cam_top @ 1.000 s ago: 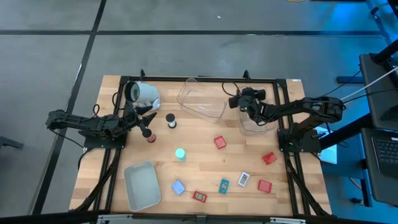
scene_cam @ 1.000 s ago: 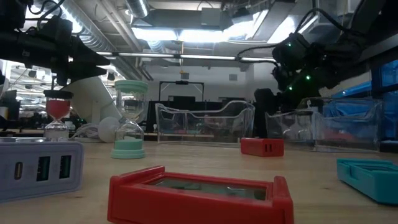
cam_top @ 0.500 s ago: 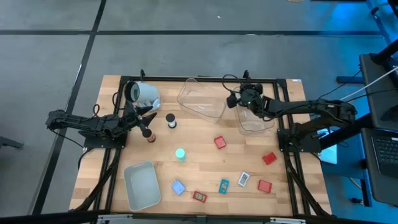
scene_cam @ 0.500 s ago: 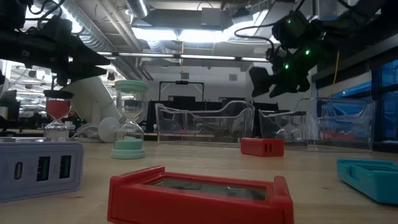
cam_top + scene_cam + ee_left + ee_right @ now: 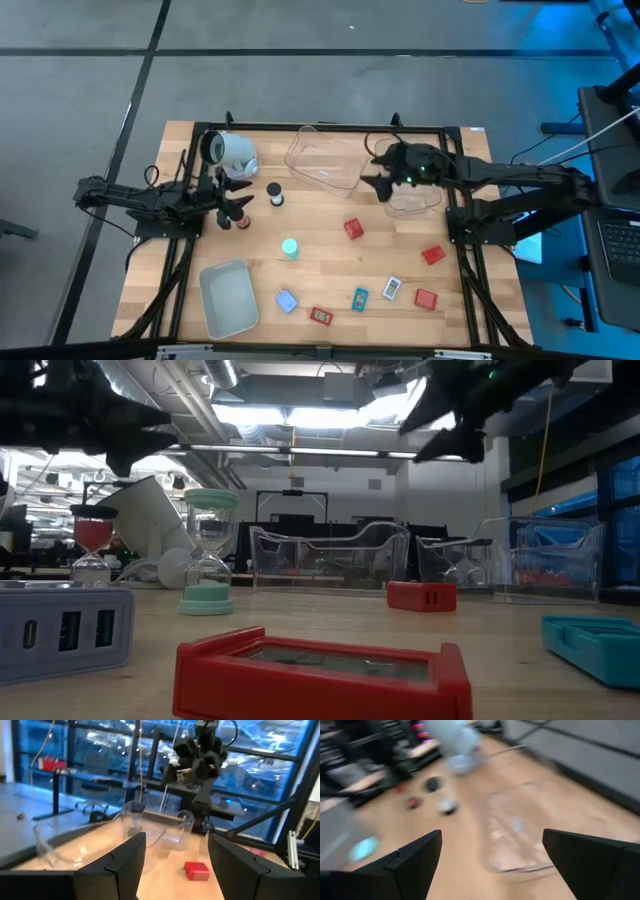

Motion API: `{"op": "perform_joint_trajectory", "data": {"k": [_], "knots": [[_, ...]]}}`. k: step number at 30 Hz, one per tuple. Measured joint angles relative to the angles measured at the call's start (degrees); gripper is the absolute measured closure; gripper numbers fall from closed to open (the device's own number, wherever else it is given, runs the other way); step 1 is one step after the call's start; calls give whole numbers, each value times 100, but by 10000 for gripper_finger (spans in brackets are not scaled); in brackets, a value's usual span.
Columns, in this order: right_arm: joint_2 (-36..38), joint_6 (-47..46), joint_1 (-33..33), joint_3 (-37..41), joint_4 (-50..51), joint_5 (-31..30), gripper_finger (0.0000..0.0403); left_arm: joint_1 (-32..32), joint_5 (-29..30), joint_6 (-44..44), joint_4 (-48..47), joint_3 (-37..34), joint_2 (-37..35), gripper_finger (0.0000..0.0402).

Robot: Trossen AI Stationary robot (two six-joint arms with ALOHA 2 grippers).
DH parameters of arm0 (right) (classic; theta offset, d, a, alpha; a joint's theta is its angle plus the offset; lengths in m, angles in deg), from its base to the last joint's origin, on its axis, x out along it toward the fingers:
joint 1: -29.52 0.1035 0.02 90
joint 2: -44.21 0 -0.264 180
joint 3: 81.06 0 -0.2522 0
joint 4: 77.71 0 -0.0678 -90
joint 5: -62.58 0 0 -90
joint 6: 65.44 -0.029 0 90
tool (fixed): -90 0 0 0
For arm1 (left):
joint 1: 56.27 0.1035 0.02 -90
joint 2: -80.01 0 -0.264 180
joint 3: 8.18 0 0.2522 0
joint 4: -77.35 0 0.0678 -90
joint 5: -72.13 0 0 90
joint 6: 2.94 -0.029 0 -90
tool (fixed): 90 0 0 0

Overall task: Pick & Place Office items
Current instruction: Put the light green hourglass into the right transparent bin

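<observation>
My left gripper [image 5: 236, 201] [image 5: 175, 870] is open and empty, above the table beside a red-and-black hourglass-shaped cylinder [image 5: 243, 218] [image 5: 92, 545] that stands upright on its base. My right gripper [image 5: 371, 183] [image 5: 490, 870] is open and empty, high above the gap between two clear bins. A black-and-white cylinder [image 5: 274, 194], a teal cylinder [image 5: 290, 248] [image 5: 208, 555], red blocks [image 5: 353, 229] [image 5: 432, 254] [image 5: 426, 298], a pale blue block [image 5: 287, 300] and red, teal and white cards [image 5: 321, 315] [image 5: 360, 297] [image 5: 392, 288] lie on the table.
A large white cylinder [image 5: 232, 150] lies at the far left. One clear bin [image 5: 325, 160] stands at the far middle and another [image 5: 415, 198] to its right. A grey-white bin [image 5: 228, 297] stands near the front left.
My right gripper has risen from over the right clear bin and swung toward the table's left and near side, and now hangs between the two clear bins. My left gripper has gone up a little beside the red-and-black cylinder. The items have stayed in place.
</observation>
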Motion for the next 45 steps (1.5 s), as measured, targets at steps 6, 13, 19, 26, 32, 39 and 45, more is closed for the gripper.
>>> {"op": "perform_joint_trajectory", "data": {"k": [6, 13, 19, 26, 32, 39, 45], "knots": [[51, -124, 767, -3, -25, 76, 54, 0, -39, -70, -17, 379, 527, 169], [-128, 253, 1248, -3, -408, 61, 45, 0, -317, -68, -14, 1132, 1886, 133], [-927, 1219, 1421, -3, -1865, 483, 36, 0, -235, 131, -16, 1671, 2795, 129], [-2328, 1982, 1416, -3, -3609, 1772, 23, -7, -622, 241, -13, 1889, 3073, 128], [-2609, 1667, 1435, -1, -3438, 2135, 8, -424, -1064, 430, -20, 1888, 3618, 125], [-2138, 1338, 1475, -1, -2956, 2135, 7, -806, -1033, -78, -15, 2430, 4917, 107], [-1870, 1033, 1478, -1, -2386, 2115, 7, -872, -1031, -716, -21, 2907, 6068, 95]]}}
